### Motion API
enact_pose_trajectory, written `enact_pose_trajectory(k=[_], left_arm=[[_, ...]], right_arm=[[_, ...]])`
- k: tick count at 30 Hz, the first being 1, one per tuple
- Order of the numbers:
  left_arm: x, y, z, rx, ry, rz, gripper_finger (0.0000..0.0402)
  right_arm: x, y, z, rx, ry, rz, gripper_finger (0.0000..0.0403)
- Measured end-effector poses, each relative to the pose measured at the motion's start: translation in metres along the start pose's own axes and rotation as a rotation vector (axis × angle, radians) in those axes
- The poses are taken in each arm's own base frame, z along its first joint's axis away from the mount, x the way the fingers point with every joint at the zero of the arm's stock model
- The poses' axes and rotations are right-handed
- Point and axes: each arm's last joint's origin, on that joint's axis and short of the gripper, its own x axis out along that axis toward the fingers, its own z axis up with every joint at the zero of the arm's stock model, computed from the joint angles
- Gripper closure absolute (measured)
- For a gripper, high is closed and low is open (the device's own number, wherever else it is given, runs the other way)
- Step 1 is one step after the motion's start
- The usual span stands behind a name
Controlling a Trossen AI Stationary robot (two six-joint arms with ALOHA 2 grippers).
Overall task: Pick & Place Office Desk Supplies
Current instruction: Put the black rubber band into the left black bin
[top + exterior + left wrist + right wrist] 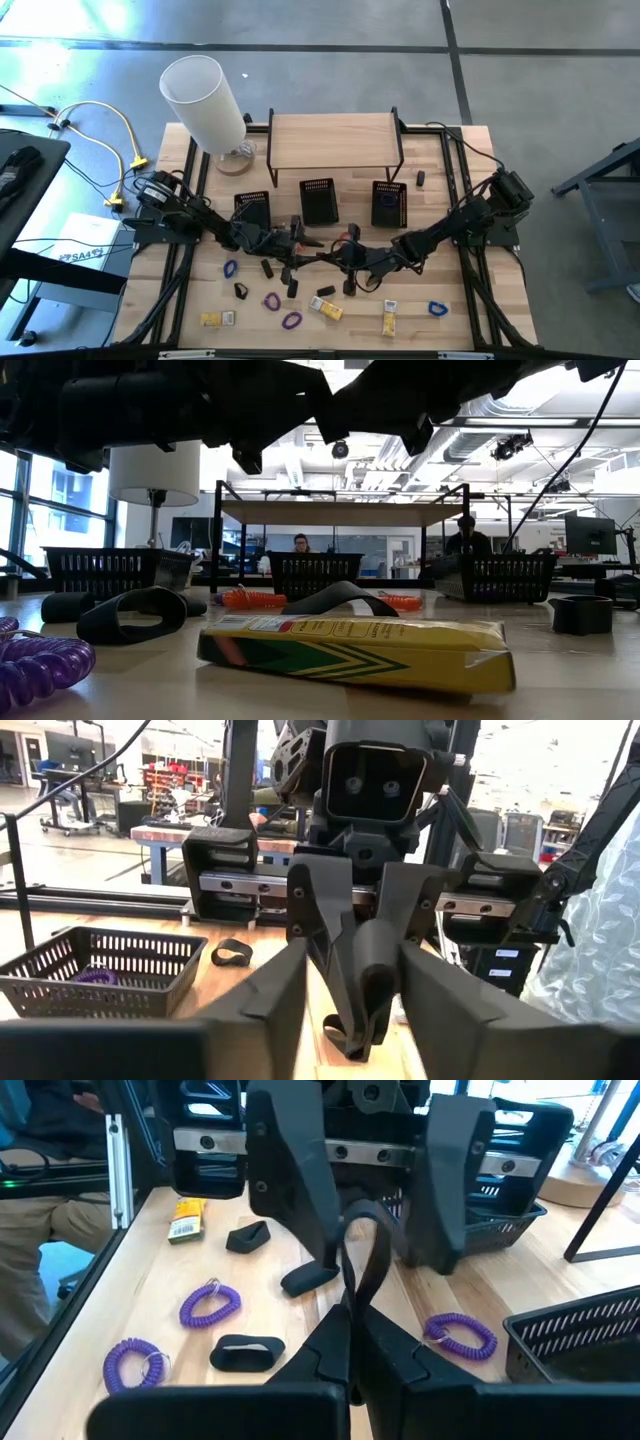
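Observation:
Over the middle of the table my two grippers meet tip to tip. My right gripper (352, 1322) (342, 258) is shut on a black band loop (366, 1245). My left gripper (300, 248) (385, 1265) faces it, open, one finger on each side of that loop; whether they touch it I cannot tell. In the left wrist view the loop (352, 1032) hangs under the right gripper's shut fingers (350, 970). Other supplies lie flat on the wood: purple coils (210, 1304) (460, 1334), black loops (246, 1351) (248, 1236), yellow boxes (325, 308) (389, 322), and blue loops (231, 268) (437, 308). My right gripper pinches the black loop's near end (352, 1302) between its two shut fingers, coming nearly level from the table's right. The loop is lifted clear of the table and sticks out past the fingertips, reaching between the left gripper's fingers.
Black mesh baskets (252, 208) (318, 200) (389, 203) stand in a row behind the grippers, in front of a wooden shelf (335, 140). One basket (100, 970) holds a purple coil. A tall white cylinder lamp (205, 100) stands at the far left.

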Motion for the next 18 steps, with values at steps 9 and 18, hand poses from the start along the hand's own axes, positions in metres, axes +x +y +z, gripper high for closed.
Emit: enact_pose_trajectory(k=[9, 18], left_arm=[[0.0000, 0.0001, -0.0008, 0.009, 0.009, 0.001, 0.0394], [-0.0021, -0.0085, -0.0030, 0.049, 0.026, -0.027, 0.0398]], right_arm=[[0.0000, 0.0001, -0.0001, -0.001, 0.002, 0.003, 0.0400], [-0.0018, 0.0055, -0.0008, -0.007, 0.015, 0.085, 0.0358]])
